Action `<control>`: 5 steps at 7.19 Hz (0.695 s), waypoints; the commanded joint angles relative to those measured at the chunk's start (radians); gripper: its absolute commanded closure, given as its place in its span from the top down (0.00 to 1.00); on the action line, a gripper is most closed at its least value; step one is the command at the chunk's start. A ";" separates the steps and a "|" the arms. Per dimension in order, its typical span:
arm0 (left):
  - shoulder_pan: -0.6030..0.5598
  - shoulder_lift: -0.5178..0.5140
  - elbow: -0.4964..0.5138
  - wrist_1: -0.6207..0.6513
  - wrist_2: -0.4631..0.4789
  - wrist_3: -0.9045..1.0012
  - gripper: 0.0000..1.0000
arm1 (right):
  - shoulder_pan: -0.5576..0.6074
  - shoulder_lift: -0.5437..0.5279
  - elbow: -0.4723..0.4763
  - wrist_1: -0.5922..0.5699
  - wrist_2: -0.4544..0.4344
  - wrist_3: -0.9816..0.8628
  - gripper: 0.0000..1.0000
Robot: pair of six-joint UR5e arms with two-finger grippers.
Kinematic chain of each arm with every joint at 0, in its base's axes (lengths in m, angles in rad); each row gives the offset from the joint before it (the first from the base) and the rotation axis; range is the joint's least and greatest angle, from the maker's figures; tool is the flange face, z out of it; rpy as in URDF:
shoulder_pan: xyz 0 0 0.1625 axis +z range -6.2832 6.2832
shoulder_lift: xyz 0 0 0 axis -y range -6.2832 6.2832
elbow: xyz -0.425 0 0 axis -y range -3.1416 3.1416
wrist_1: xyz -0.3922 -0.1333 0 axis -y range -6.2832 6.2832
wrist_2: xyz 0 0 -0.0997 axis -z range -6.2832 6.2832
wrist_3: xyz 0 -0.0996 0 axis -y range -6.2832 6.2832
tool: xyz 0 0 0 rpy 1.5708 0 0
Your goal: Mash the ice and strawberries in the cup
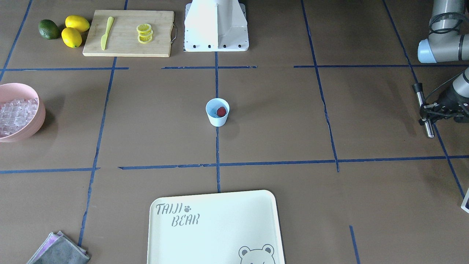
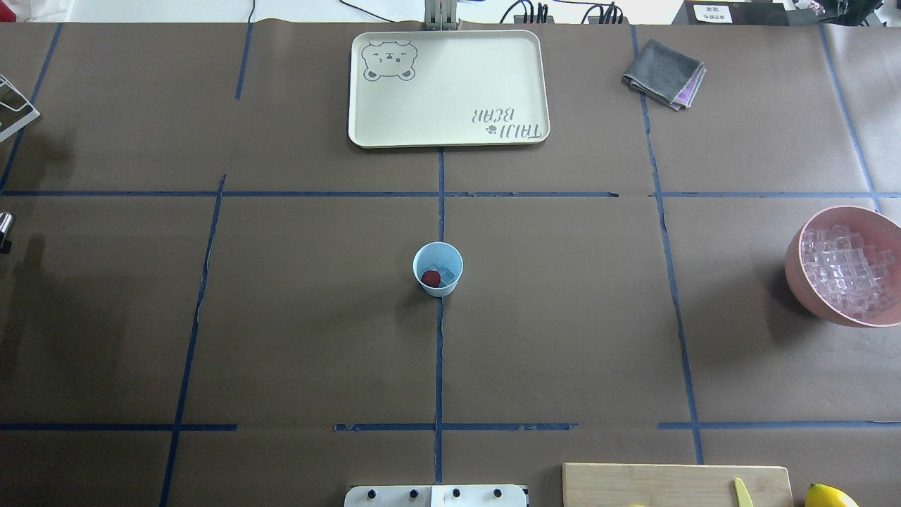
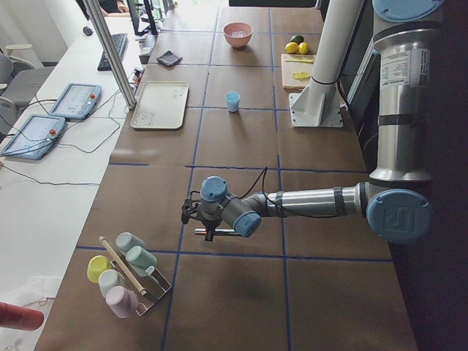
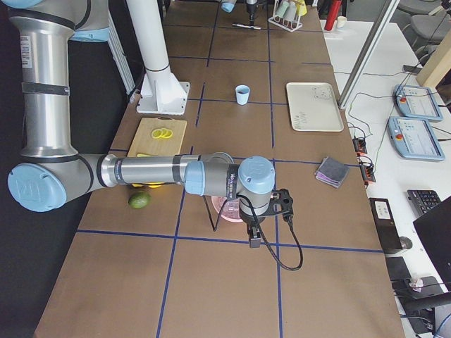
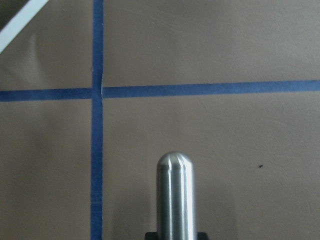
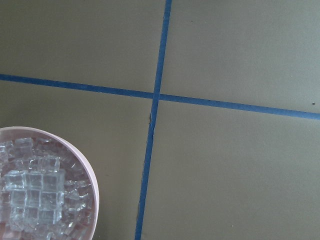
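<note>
The light-blue cup (image 1: 217, 116) stands upright at the table's middle, also in the overhead view (image 2: 438, 285). Inside it lie one red strawberry (image 1: 221, 111) (image 2: 431, 279) and a few clear ice cubes (image 2: 445, 272). My left gripper (image 1: 425, 114) hovers far to the cup's side, shut on a metal rod (image 1: 424, 112) with a rounded tip (image 5: 174, 192). My right gripper (image 4: 252, 236) hangs above the table beside the pink bowl (image 6: 93, 187); it shows only in the right-side view, so I cannot tell whether it is open or shut.
The pink bowl (image 2: 794, 262) is full of ice cubes (image 1: 16, 113). A cream tray (image 2: 450, 91) lies beyond the cup. A cutting board (image 1: 124, 46) holds lemon slices and a yellow knife, with lemons and an avocado beside it. A folded cloth (image 2: 662, 74) and a cup rack (image 3: 124, 281) stand further off.
</note>
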State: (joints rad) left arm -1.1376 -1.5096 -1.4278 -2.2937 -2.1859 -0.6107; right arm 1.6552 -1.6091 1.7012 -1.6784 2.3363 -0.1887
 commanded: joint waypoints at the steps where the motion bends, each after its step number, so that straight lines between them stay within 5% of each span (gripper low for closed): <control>1: 0.002 0.011 0.012 -0.035 0.000 0.000 1.00 | 0.000 0.000 0.002 0.000 0.000 0.000 0.99; 5: -0.010 0.005 -0.013 0.021 -0.052 0.078 1.00 | 0.000 0.005 0.005 0.000 -0.002 0.000 0.99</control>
State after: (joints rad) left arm -1.1418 -1.5020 -1.4280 -2.3142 -2.2046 -0.5813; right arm 1.6552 -1.6058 1.7054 -1.6782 2.3352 -0.1887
